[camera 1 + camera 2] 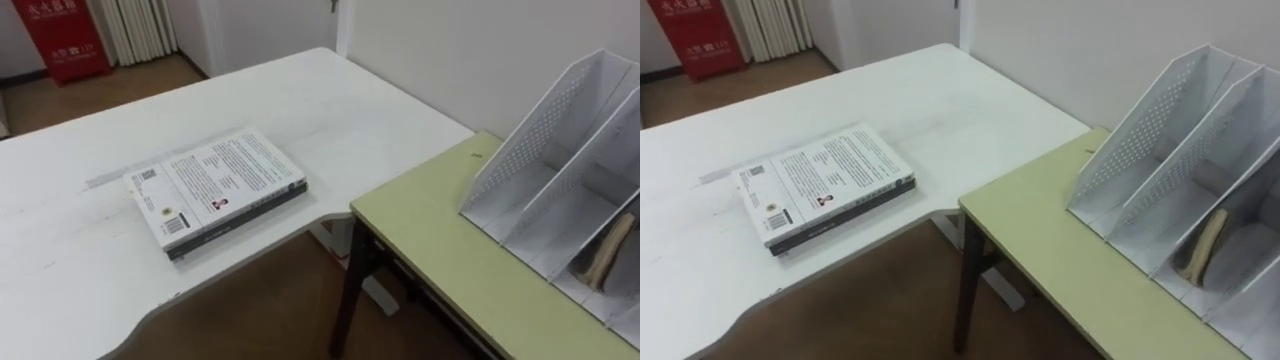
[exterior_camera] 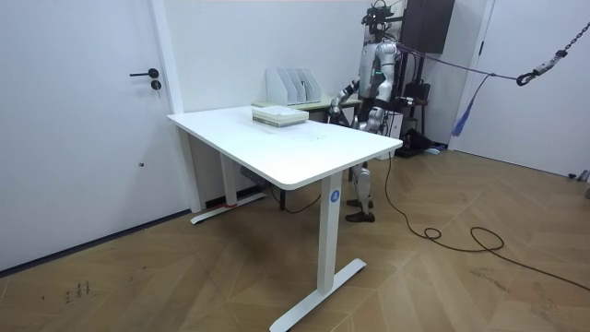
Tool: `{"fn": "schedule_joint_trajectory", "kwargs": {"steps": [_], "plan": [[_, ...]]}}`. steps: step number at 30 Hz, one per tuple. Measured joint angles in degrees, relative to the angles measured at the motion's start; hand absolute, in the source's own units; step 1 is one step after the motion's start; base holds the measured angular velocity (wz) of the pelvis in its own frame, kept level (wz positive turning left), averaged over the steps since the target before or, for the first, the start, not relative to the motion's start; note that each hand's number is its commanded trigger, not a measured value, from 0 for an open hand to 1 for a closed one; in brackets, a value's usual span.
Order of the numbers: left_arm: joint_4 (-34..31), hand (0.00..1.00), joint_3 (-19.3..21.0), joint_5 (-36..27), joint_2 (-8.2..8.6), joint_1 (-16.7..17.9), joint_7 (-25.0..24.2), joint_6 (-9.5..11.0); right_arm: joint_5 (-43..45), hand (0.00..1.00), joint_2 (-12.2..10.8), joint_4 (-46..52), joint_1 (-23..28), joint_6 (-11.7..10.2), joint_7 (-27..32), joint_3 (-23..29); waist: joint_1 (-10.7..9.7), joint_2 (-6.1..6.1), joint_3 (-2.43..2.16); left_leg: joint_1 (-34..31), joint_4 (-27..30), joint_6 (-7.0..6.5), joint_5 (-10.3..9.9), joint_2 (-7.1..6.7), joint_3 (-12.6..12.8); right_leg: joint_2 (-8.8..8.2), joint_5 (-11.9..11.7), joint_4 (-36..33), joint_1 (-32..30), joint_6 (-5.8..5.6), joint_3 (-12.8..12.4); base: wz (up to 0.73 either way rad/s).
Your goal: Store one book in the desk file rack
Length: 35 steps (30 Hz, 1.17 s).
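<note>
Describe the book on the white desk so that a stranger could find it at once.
Find the white desk, left of the green desk that carries the file rack. Near the white desk's front edge a thick book lies flat, printed white cover up. Unlike the brownish item leaning inside the rack, it lies on another book on the desktop.

Office-style room: a white desk (image 2: pixel 304 152) on column legs stands at the centre of the room view. Beside it, against the wall, a green-topped desk (image 1: pixel 450 250) carries a white perforated file rack (image 1: pixel 560 150). Books (image 1: pixel 215 190) lie on the white desk. A plain door (image 2: pixel 74 120) at the room view's left, bare white walls and a herringbone wood floor (image 2: pixel 461 286) frame the scene. A red sign (image 1: pixel 62 35) stands at the eye view's upper left.
</note>
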<state>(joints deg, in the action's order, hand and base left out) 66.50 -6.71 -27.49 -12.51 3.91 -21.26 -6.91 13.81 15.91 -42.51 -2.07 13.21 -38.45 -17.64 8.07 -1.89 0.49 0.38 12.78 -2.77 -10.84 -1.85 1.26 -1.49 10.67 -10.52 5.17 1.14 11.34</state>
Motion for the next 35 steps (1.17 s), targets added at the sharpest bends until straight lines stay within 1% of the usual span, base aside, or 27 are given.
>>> {"fn": "schedule_joint_trajectory", "kwargs": {"steps": [1, 2, 3, 4, 5, 7, 8, 9, 10, 11, 13, 14, 16, 17, 19, 21, 24, 27, 29, 35], "plan": [[0.01, 0.00, 0.33, 0.14, 0.07, 0.14, 0.29, 0.37, -0.02, 0.00, -0.69, -3.23, 0.73, -1.10, 1.82, 1.14, 0.05, -0.03, -0.01, -0.02, 0.04, 0.00, 0.00, 0.00, 0.07, 0.00, 0.10, 0.01, 0.01, 0.03, -0.02, 0.00], [0.05, 0.00, 0.48, 0.15, 0.15, 0.25, 0.48, 0.58, -0.24, 0.00, -1.06, -4.81, 1.14, -1.36, 2.76, 1.79, -0.09, 0.05, 0.02, -0.10, 0.06, 0.00, 0.00, -0.04, -0.02, 0.00, 0.20, 0.03, -0.06, 0.06, -0.03, 0.00], [0.01, 0.00, 0.91, 0.12, 0.25, 0.59, 0.55, 0.88, -0.99, 0.00, -1.68, -7.54, 1.74, -1.70, 4.31, 3.23, -0.27, -0.14, -0.12, -0.20, 0.12, 0.01, 0.00, -0.07, -0.04, -0.07, 0.32, 0.04, -0.11, 0.03, -0.02, 0.00], [-0.02, 0.00, 1.15, 0.14, 0.29, 0.99, 0.56, 1.00, -2.51, 0.00, -2.34, -9.84, 2.38, -2.01, 5.87, 5.34, -0.62, -0.05, -0.23, -0.21, 0.12, 0.01, 0.00, -0.08, -0.04, -0.07, 0.36, 0.07, -0.10, 0.02, -0.05, 0.00], [-0.01, 0.00, 1.42, 0.14, 0.30, 1.19, 0.58, 1.01, -3.09, 0.00, -2.66, -10.97, 2.48, -2.42, 6.58, 6.25, -0.95, 0.04, -0.28, -0.22, 0.12, 0.01, 0.00, -0.10, -0.07, -0.03, 0.38, 0.09, -0.04, 0.01, -0.06, 0.05], [0.01, 0.00, 2.93, 0.88, 0.60, 2.23, 0.58, 1.05, -5.41, 0.00, -3.72, -14.72, 3.00, -4.21, 9.50, 9.17, -2.25, 0.37, -0.53, -0.05, 0.12, 0.01, 0.01, -0.25, -0.05, 0.05, 0.35, 0.74, 0.70, -0.05, 0.51, 0.14], [0.01, 0.00, 3.31, 1.19, 0.62, 2.44, 0.54, 1.06, -5.95, 0.00, -4.02, -15.76, 3.19, -4.62, 10.21, 9.99, -2.69, 0.37, -0.59, -0.02, 0.12, 0.01, 0.01, -0.52, -0.02, 0.03, 0.34, 0.95, 0.98, -0.06, 0.88, 0.31], [0.00, 0.00, 3.84, 1.97, 0.71, 2.54, 0.59, 1.10, -7.39, 0.00, -4.48, -17.94, 3.55, -5.55, 11.81, 11.50, -3.41, 0.44, -0.64, 0.13, 0.12, 0.01, 0.01, -0.63, 0.06, -0.12, 0.55, 1.01, 1.37, -0.22, 1.34, 0.26], [0.01, 0.00, 4.25, 2.18, 1.03, 2.53, 0.61, 1.16, -9.15, 0.00, -4.64, -19.72, 3.91, -6.21, 13.34, 12.74, -3.48, 0.68, -0.66, 0.39, 0.07, 0.00, 0.01, -0.69, 0.18, -0.17, 0.61, 1.10, 1.63, -0.29, 1.30, 0.19], [0.03, 0.00, 4.61, 2.19, 1.26, 2.68, 0.69, 1.24, -9.86, 0.00, -4.72, -20.45, 4.06, -6.42, 14.10, 13.18, -3.46, 0.78, -0.69, 0.50, 0.00, 0.00, 0.01, -0.72, 0.18, -0.18, 0.62, 1.22, 1.75, -0.30, 1.29, 0.00], [0.04, 0.00, 6.06, 2.33, 1.90, 3.38, 0.98, 1.81, -12.65, 0.00, -5.07, -22.90, 4.72, -7.46, 16.76, 14.56, -3.56, 1.13, -0.54, 1.23, -0.08, 0.00, 0.01, -0.75, 0.20, -0.20, 0.61, 1.76, 2.20, -0.32, 1.28, 0.00], [0.03, 0.00, 6.16, 2.33, 1.99, 3.54, 1.08, 2.01, -13.45, 0.00, -5.10, -23.29, 4.90, -7.59, 17.31, 14.65, -3.62, 1.15, -0.56, 1.29, -0.11, 0.00, 0.00, -0.75, 0.20, -0.20, 0.63, 1.80, 2.28, -0.33, 1.28, 0.00], [0.00, 0.00, 6.66, 2.67, 2.33, 4.07, 1.55, 2.21, -15.05, 0.00, -5.17, -24.55, 5.07, -8.24, 19.37, 15.47, -4.29, 1.36, -0.42, 1.27, -0.13, 0.00, 0.00, -0.72, 0.19, -0.20, 0.65, 1.84, 2.32, -0.33, 1.36, 0.00], [-0.02, 0.00, 6.81, 2.95, 2.39, 4.24, 1.65, 2.21, -15.29, 0.00, -5.17, -24.80, 5.08, -8.37, 19.92, 15.66, -4.51, 1.41, -0.40, 1.27, -0.13, 0.00, 0.00, -0.71, 0.17, -0.21, 0.66, 1.84, 2.36, -0.32, 1.39, 0.00], [0.01, 0.00, 8.34, 3.52, 2.82, 4.76, 2.08, 2.21, -16.46, 0.00, -5.16, -25.74, 5.64, -8.73, 22.19, 17.01, -5.07, 1.68, -0.32, 1.37, -0.15, 0.00, 0.00, -0.69, 0.17, -0.28, 0.67, 1.91, 2.70, -0.34, 1.43, 0.00], [0.00, 0.00, 8.83, 3.52, 2.80, 5.06, 2.40, 2.20, -17.99, 0.00, -5.18, -26.55, 6.05, -8.92, 23.35, 18.19, -5.38, 1.77, -0.36, 1.36, -0.19, 0.00, 0.00, -0.74, 0.17, -0.29, 0.68, 1.92, 2.68, -0.35, 1.42, 0.00], [-0.08, 0.00, 10.53, 6.05, 2.96, 5.36, 2.86, 1.83, -18.77, 0.00, -5.34, -26.82, 6.32, -8.84, 24.04, 19.38, -6.16, 1.95, -0.43, 1.28, -0.42, 0.00, -0.01, -0.75, 0.11, -0.25, 0.83, 1.87, 2.22, -0.39, 1.24, 0.00], [-0.59, 0.00, 11.34, 9.12, 2.95, 5.13, 2.81, 1.34, -18.75, 0.00, -5.31, -27.46, 6.61, -8.60, 25.02, 19.75, -6.26, 1.85, -0.54, 1.35, -1.01, 0.00, 0.00, -0.80, 0.11, -0.19, 0.89, 1.88, 1.92, -0.38, 0.92, -0.03], [-0.91, 0.00, 12.28, 10.67, 2.97, 5.02, 2.78, 0.82, -19.03, 0.00, -5.28, -28.67, 6.48, -8.44, 25.91, 20.92, -6.37, 1.73, -0.70, 1.43, -1.01, -0.01, 0.00, -0.79, 0.22, -0.24, 0.89, 1.81, 1.95, -0.39, 0.88, -0.02], [-1.20, 0.00, 12.27, 12.26, 2.92, 4.50, 3.20, 0.56, -19.99, 0.00, -5.17, -29.77, 6.40, -8.30, 27.16, 21.40, -6.46, 1.61, -0.70, 2.20, -1.47, -0.04, 0.00, -0.86, 0.46, -0.35, 1.00, 1.86, 2.24, -0.53, 0.34, -0.05]]}}
